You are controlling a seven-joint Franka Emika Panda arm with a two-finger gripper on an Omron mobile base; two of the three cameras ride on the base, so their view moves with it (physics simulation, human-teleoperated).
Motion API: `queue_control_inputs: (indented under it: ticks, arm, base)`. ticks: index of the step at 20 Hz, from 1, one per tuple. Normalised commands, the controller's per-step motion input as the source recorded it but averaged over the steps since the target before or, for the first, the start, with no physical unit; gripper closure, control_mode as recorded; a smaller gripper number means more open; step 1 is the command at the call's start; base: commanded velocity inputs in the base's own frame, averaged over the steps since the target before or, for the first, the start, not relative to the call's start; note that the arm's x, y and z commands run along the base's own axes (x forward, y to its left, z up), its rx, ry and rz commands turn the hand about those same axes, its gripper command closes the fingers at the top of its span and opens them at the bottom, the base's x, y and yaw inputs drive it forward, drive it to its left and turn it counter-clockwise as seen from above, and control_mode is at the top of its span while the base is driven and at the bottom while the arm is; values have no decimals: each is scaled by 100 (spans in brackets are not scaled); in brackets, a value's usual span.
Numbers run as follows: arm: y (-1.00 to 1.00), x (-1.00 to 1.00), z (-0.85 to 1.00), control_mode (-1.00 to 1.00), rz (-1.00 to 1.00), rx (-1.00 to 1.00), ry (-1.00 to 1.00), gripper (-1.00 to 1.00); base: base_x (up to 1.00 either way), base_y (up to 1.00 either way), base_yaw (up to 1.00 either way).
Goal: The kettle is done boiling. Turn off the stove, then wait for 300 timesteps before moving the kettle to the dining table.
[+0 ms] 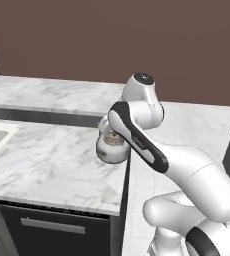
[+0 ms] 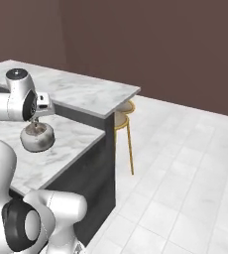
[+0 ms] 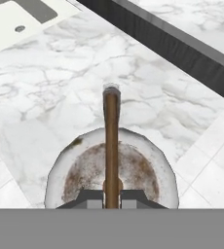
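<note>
I have the gripper (image 3: 111, 194) clamped on the brown handle (image 3: 111, 141) of the kettle (image 2: 36, 137), carried over the lower marble counter (image 1: 52, 165), near its edge. The kettle is off the stove; I judge the carry is underway. Left: set it on the dining table (image 2: 86, 94), the raised slab just beyond.

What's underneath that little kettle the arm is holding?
Below the kettle lies the marble counter near its edge, with floor tiles beyond. The counter patch directly beneath is hidden by the kettle's body.
</note>
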Motion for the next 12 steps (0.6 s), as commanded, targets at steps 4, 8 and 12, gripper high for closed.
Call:
queue_control_inputs:
  ticks: [4, 8, 12]
  arm:
    - [0, 0, 0, 100, 0, 0, 0, 100]
    - [0, 0, 0, 100, 0, 0, 0, 100]
    - [0, 0, 0, 100, 0, 0, 0, 100]
  base:
    - [53, -42, 16]
    - [39, -54, 16]
    - [0, -67, 15]
